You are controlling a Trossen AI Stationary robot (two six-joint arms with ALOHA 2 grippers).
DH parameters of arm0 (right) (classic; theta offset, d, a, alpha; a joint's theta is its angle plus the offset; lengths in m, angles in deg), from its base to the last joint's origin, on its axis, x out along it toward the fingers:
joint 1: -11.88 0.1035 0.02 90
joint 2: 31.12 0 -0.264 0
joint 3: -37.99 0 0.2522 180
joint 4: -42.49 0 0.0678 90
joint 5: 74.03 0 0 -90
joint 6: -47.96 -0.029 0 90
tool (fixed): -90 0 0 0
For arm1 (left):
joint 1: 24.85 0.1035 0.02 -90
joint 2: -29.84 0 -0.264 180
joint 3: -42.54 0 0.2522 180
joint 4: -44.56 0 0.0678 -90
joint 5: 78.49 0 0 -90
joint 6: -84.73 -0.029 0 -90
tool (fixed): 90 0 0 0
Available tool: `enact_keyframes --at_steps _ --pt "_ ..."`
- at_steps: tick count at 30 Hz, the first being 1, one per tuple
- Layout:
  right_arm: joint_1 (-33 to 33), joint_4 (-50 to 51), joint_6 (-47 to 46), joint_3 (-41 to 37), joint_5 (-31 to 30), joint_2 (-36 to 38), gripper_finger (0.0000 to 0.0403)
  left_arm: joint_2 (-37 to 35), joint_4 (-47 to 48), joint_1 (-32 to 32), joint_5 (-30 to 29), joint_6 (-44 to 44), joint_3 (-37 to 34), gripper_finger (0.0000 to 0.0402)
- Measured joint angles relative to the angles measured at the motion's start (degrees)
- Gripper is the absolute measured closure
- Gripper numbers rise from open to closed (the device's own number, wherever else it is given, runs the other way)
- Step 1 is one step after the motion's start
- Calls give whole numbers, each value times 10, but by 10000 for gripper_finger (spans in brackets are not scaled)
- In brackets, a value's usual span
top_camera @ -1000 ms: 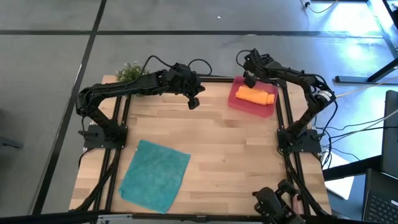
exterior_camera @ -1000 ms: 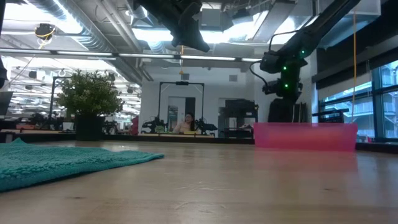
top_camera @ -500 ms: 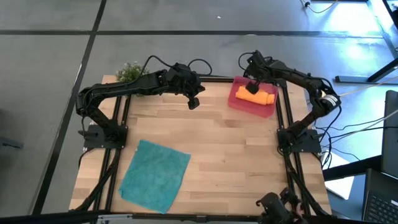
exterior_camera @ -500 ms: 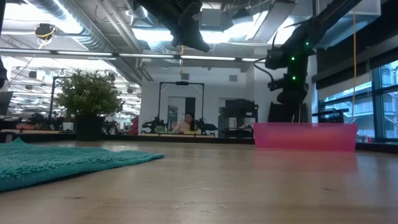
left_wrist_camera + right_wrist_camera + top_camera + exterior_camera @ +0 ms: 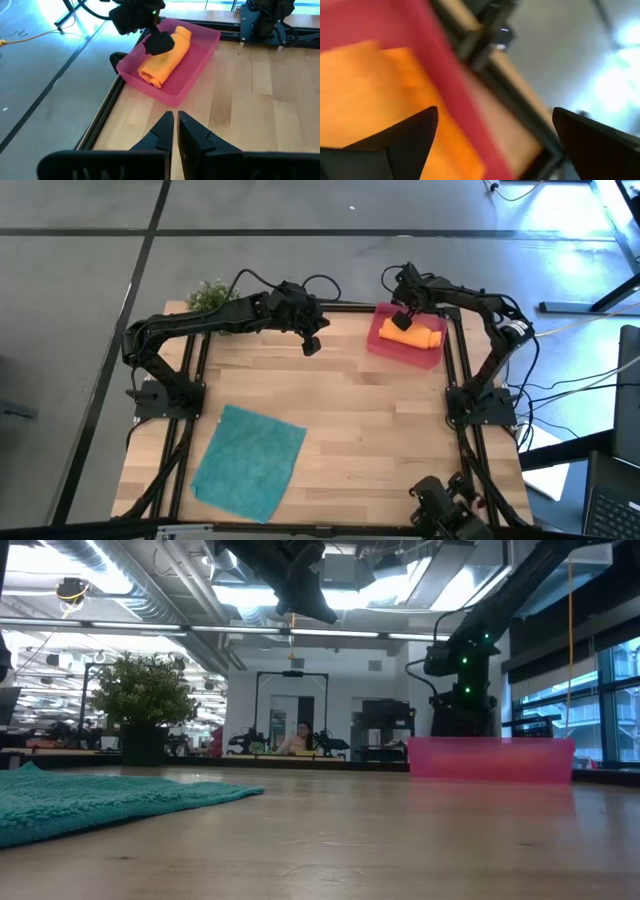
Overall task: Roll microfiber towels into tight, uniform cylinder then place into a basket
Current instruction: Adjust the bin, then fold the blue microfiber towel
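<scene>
Writing: none can be read on the towels, the basket or the arms in any view.
Right gripper [image 5: 404, 316]: over the far right corner of the table, above the basket; fingers spread wide in the right wrist view, with nothing between them; one dark finger [image 5: 400, 145] shows low over the orange cloth, contact not clear.
Left gripper [image 5: 175, 131]: hangs above the far middle of the table [image 5: 380, 420], well left of the basket; its two fingers are closed together, nearly touching, and hold nothing.
Orange towel [image 5: 412, 333]: rolled into a cylinder, lying along the inside of the basket; seen in the left wrist view partly behind the right gripper.
Basket [image 5: 378, 340]: pinkish-red tray at the far right corner, close to the table's far edge and to the black frame rail on the right.
Teal towel [image 5: 250, 460]: spread flat and unrolled at the near left, one corner close to the near edge.
Open room: the bare wood between the teal towel and the basket.
Plant [image 5: 208, 296]: small green one at the far left corner, behind the left arm.
Background: a person [image 5: 299, 737] far off in the room in the low view.
</scene>
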Motion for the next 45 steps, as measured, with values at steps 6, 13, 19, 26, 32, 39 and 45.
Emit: enact_keyframes --at_steps 6,13,19,26,32,39,45 --pt "0 -72 49 0 -82 -5 10 0 0 0 0 0 0 388" --pt "1 -90 59 5 -81 -5 10 0 0 0 0 0 0 388" --pt "15 -59 58 29 -88 -5 10 0 0 0 0 0 0 388" --pt "27 -41 18 88 -92 -4 11 0 0 0 0 0 0 388" --pt "37 -9 14 136 -91 -1 11 0 0 0 0 0 0 388" --pt "53 6 3 157 -64 -1 11 0 0 0 0 0 0 388" --pt "73 32 -14 165 130 -1 11 0 0 0 0 0 0 388"
